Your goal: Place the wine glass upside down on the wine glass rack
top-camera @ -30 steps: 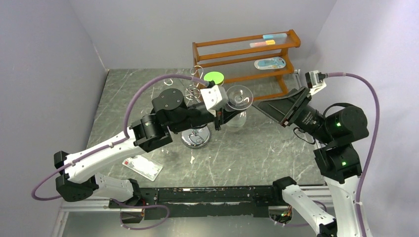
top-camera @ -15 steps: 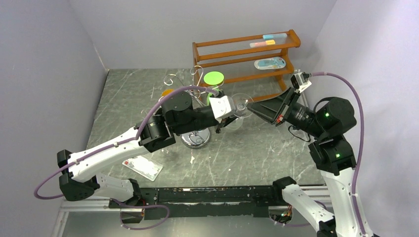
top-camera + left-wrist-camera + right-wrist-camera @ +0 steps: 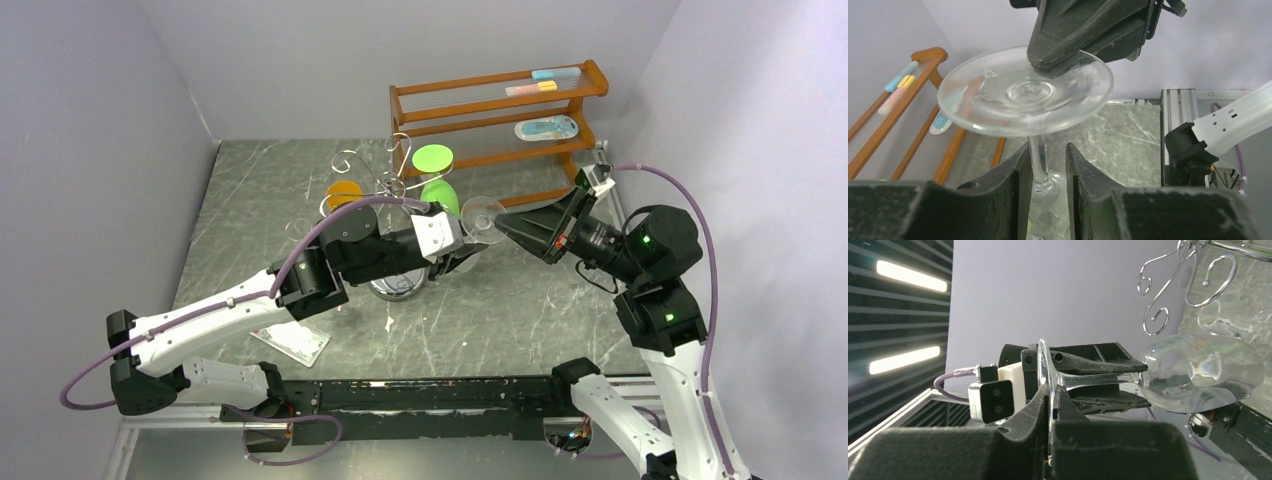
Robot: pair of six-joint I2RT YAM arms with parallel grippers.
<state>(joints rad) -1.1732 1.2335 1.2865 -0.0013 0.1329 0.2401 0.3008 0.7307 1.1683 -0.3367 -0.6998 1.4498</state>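
The clear wine glass [image 3: 482, 213] hangs upside down in the air between both arms, right of the chrome wine glass rack [image 3: 385, 185]. My right gripper [image 3: 500, 224] is shut on the rim of its round foot [image 3: 998, 100]; in the right wrist view the gripper [image 3: 1052, 390] pinches that disc edge-on, with the bowl [image 3: 1198, 372] beyond. My left gripper [image 3: 1048, 150] straddles the stem [image 3: 1037, 160] with its jaws apart: the stem rests against the left finger and a gap shows on the other side. The rack's curled arms [image 3: 1193, 285] are above the bowl.
A brown wooden shelf [image 3: 500, 110] stands at the back right. A green glass [image 3: 435, 160] and an orange one [image 3: 344, 192] hang on the rack. A flat white packet [image 3: 288, 338] lies near the front left. The left arm covers most of the rack's base.
My right gripper moved in from the right and shut on the glass's foot. My left jaws, shut on the stem before, have parted. The glass drifted slightly towards the front.
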